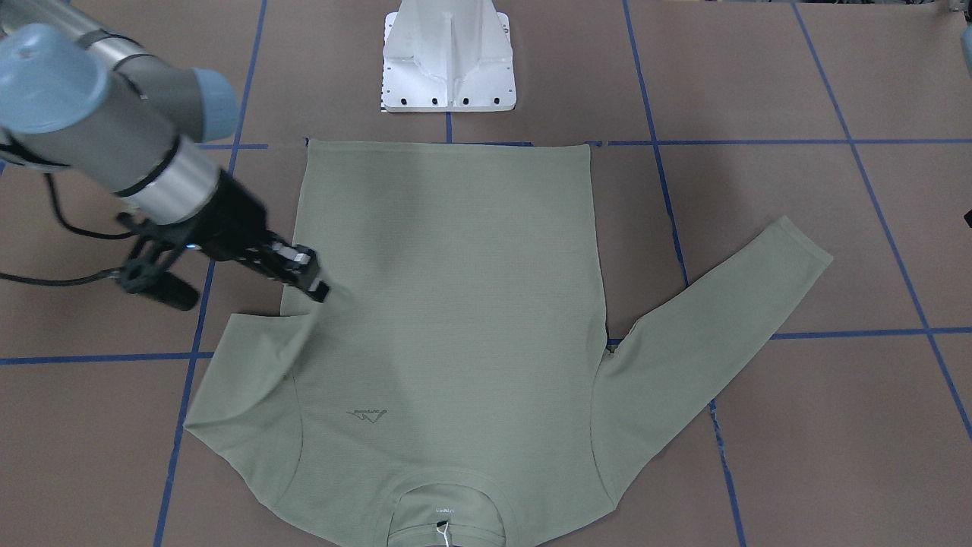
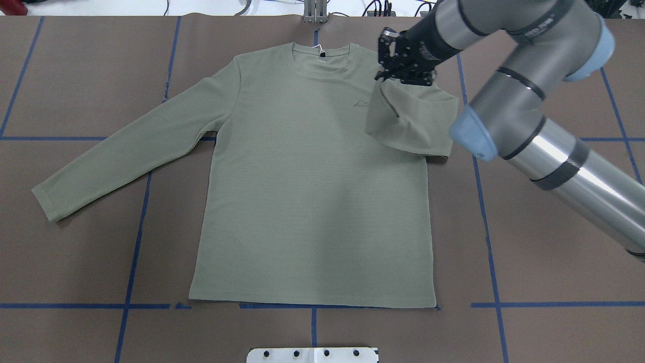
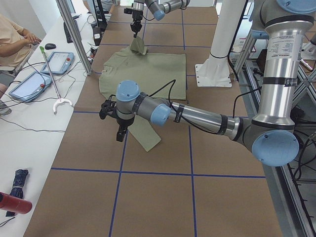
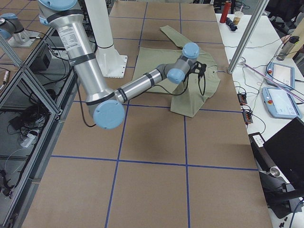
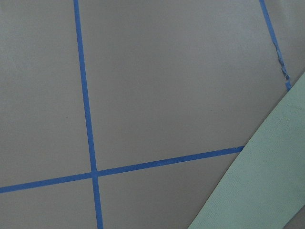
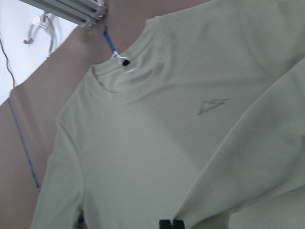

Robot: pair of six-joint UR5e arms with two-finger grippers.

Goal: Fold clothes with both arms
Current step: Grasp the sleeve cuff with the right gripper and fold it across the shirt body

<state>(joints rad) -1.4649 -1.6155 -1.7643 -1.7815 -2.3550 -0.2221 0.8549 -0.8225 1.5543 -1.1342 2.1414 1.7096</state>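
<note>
The sage-green shirt (image 2: 312,176) lies flat on the brown table, collar (image 2: 321,50) at the far side. My right gripper (image 2: 403,75) is shut on the cuff end of its right sleeve (image 2: 408,121), held lifted and doubled over the chest near the logo; it also shows in the front view (image 1: 317,287). The right wrist view shows shut fingertips (image 6: 170,223) over the shirt front. The other sleeve (image 2: 126,146) lies stretched out flat. My left gripper (image 3: 117,129) hovers high near that sleeve's cuff; I cannot tell whether it is open or shut.
The white base pedestal (image 1: 448,61) stands at the shirt's hem side. Blue tape lines (image 2: 141,212) grid the table. A side bench with tablets (image 3: 29,84), a metal post (image 3: 74,34) and a seated person (image 3: 15,34) lies beyond the collar end.
</note>
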